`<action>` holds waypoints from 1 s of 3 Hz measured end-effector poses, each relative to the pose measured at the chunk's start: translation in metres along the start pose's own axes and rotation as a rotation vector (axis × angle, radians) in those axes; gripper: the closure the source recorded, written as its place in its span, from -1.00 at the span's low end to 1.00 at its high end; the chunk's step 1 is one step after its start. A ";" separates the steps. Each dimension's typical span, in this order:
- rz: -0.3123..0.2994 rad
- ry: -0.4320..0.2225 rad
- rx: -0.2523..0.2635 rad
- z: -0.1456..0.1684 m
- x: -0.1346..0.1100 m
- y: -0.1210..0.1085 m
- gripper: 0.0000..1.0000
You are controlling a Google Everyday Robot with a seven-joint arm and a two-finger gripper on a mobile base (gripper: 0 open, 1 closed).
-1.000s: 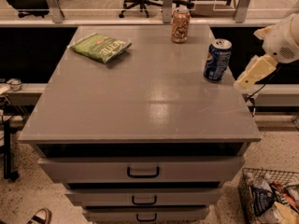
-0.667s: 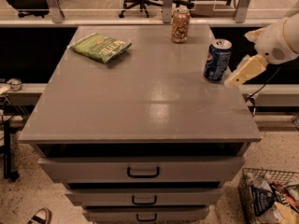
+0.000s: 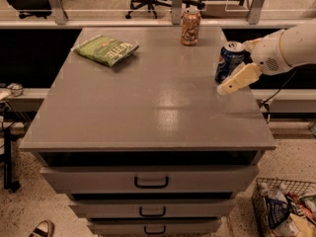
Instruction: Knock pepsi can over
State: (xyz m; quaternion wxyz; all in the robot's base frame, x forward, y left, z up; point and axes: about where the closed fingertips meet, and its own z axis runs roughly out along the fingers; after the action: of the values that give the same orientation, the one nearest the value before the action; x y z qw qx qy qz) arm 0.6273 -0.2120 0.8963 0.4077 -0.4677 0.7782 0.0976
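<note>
Cream plastic gripper (image 3: 239, 78), reaching in from the right on a white arm (image 3: 291, 46), held over the right side of the grey tabletop (image 3: 148, 102). Fully open. Tip well above the surface, just in front of and to the right of the pepsi can (image 3: 229, 61); touching its side or a hair off it, contact uncertain.

Pepsi can upright, close to the right rim of the top, toward the back. Not yet knocked over.

For a clean topple, judged from here:
- Push high rather than low. Keep the contact toward the upper half of the can, so as to tip rather than merely slide it.
- Sweep leftward, toward the middle of the top and away from the rim, to avoid a roll off the right edge.
- Keep the stroke short and firm. Stop once past the balance point.

Farther back, an orange-tan can (image 3: 190, 27) upright near the rear edge, well apart from that sweep; leave alone. At the far left rear, a green chip bag (image 3: 106, 50) lying flat. Below, drawers (image 3: 150, 181) with dark handles; on the floor at lower right, a wire basket (image 3: 261, 201) of packets.
</note>
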 end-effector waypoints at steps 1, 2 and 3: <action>0.032 -0.061 -0.026 0.011 -0.017 0.011 -1.00; 0.037 -0.161 -0.069 0.014 -0.063 0.039 -1.00; 0.067 -0.255 -0.140 0.012 -0.120 0.084 -1.00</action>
State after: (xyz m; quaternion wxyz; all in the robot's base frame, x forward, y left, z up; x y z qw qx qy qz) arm 0.5938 -0.0822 0.9560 0.4660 -0.4526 0.7266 0.2238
